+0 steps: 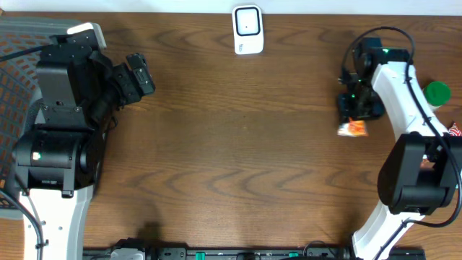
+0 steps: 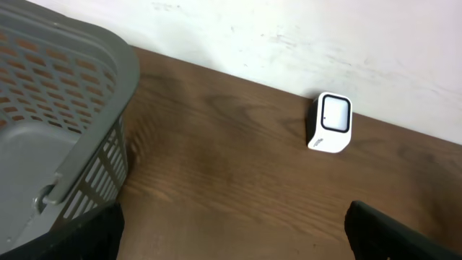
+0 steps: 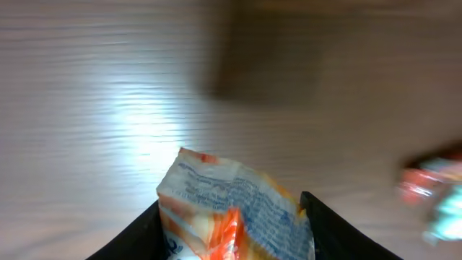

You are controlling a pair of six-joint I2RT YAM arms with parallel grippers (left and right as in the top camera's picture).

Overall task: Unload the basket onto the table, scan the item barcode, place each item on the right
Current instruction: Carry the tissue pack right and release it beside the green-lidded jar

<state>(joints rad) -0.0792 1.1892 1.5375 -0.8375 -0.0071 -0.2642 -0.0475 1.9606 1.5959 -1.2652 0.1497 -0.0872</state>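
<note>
Brown wood-grain surface (image 1: 238,144), matte, with wavy darker grain lines. The task item is a small crinkly packet (image 3: 224,191) of glossy film, orange and white with fine blue print on its face and a crimped, slightly bent top edge. The wrist view is motion-blurred, so the print is unreadable. The packet is at the right side of the surface, well apart from the scanner (image 1: 247,30), which stands at the far middle edge by the white wall (image 2: 289,36). The scanner is a small white plastic box with rounded corners, smooth and hard-looking, with a pale black-framed square window on its face. Right pincer (image 3: 231,209) is clamped on the packet: 2 dark matte fingers (image 3: 141,235) press its left and right sides, and the packet bulges up between them. From overhead the packet pokes out just below the black pincer body. Left pincer (image 2: 232,213) is spread wide and holds nothing. Only its 2 black fingertips show, in the bottom corners of its wrist view, aimed over bare wood toward the scanner. Beside it at the left edge is a grey plastic basket (image 2: 86,87) with a thick smooth rim and walls pierced by rows of small oblong slots. A green round thing (image 1: 437,92) sits at the right behind the white right arm (image 1: 393,87). A blurry red-and-teal item (image 3: 433,191) lies near the packet's right, too smeared to identify.
</note>
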